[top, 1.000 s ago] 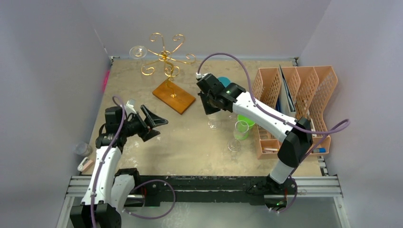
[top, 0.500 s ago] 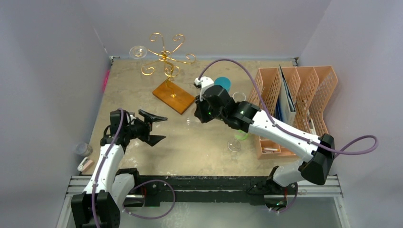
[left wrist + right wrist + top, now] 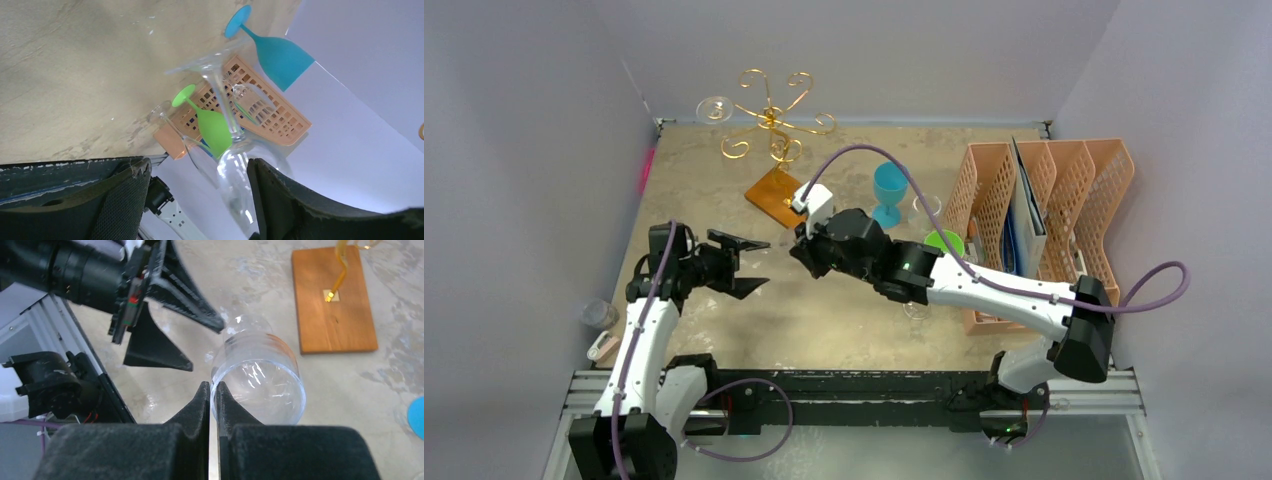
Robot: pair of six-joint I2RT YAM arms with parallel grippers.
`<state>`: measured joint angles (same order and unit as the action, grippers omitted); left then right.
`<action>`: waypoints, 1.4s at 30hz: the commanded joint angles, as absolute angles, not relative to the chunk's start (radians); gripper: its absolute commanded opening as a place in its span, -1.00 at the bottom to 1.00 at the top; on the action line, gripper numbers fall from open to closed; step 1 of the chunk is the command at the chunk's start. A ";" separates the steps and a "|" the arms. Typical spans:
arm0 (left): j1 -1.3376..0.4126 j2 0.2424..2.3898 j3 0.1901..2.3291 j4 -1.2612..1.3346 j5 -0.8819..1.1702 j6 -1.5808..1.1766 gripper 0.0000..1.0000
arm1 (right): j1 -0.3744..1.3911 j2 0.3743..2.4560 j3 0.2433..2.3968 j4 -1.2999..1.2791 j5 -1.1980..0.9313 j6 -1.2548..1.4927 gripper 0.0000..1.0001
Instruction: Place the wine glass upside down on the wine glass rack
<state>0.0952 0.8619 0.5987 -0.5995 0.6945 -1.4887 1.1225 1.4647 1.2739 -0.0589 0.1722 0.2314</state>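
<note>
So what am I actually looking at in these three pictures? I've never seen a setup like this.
You are looking at two robot arms bolted to the near edge of a table. One picture looks down from above. The other two come from small cameras on each arm's wrist, so each shows that arm's own black fingers. On the table stand a gold wire wine glass rack on a wooden base, a blue glass, a green glass, another clear glass and an orange mesh organizer. The right gripper pinches the rim of a clear wine glass. The left gripper is open close by and grips nothing.
</note>
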 commanded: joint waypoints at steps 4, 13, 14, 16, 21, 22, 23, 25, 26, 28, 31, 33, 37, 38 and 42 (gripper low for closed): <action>0.091 0.909 0.685 -0.752 0.636 -1.583 0.37 | 1.218 1.491 1.290 0.110 0.257 0.131 -1.00; 0.089 0.936 0.648 -0.737 0.637 -1.621 -0.12 | 1.252 1.499 1.269 0.179 0.218 0.174 -1.00; 0.089 0.943 0.650 -0.737 0.643 -1.620 -0.13 | 1.254 1.500 1.266 0.187 0.216 0.182 -1.00; 0.089 0.950 0.652 -0.741 0.645 -1.616 -0.17 | 1.256 1.505 1.263 0.201 0.220 0.189 -1.00; 0.089 0.953 0.636 -0.746 0.659 -1.628 -0.35 | 1.258 1.520 1.260 0.215 0.238 0.164 -1.00; 0.089 0.954 0.632 -0.737 0.664 -1.629 -0.36 | 1.258 1.524 1.262 0.209 0.237 0.156 -1.00; 0.089 0.956 0.630 -0.731 0.670 -1.629 -0.36 | 1.258 1.527 1.263 0.204 0.233 0.149 -1.00; 0.089 0.963 0.624 -0.707 0.690 -1.628 -0.36 | 1.257 1.532 1.263 0.195 0.214 0.126 -1.00; 0.089 0.968 0.623 -0.695 0.695 -1.624 -0.35 | 1.258 1.533 1.265 0.188 0.209 0.115 -1.00; 0.089 0.984 0.626 -0.683 0.705 -1.606 -0.34 | 1.258 1.537 1.265 0.180 0.190 0.094 -1.00; 0.089 1.000 0.631 -0.669 0.724 -1.584 -0.38 | 1.259 1.543 1.266 0.176 0.158 0.071 -1.00; 0.089 1.006 0.631 -0.658 0.742 -1.582 -0.53 | 1.259 1.547 1.264 0.180 0.150 0.062 -1.00; 0.089 1.003 0.627 -0.637 0.762 -1.587 -0.84 | 1.259 1.553 1.259 0.182 0.122 0.050 -1.00; 0.089 1.004 0.624 -0.630 0.769 -1.589 -0.93 | 1.259 1.554 1.258 0.183 0.113 0.045 -1.00; 0.089 1.002 0.598 -0.555 0.812 -1.606 -1.00 | 1.259 1.546 1.235 0.194 0.085 0.035 -0.92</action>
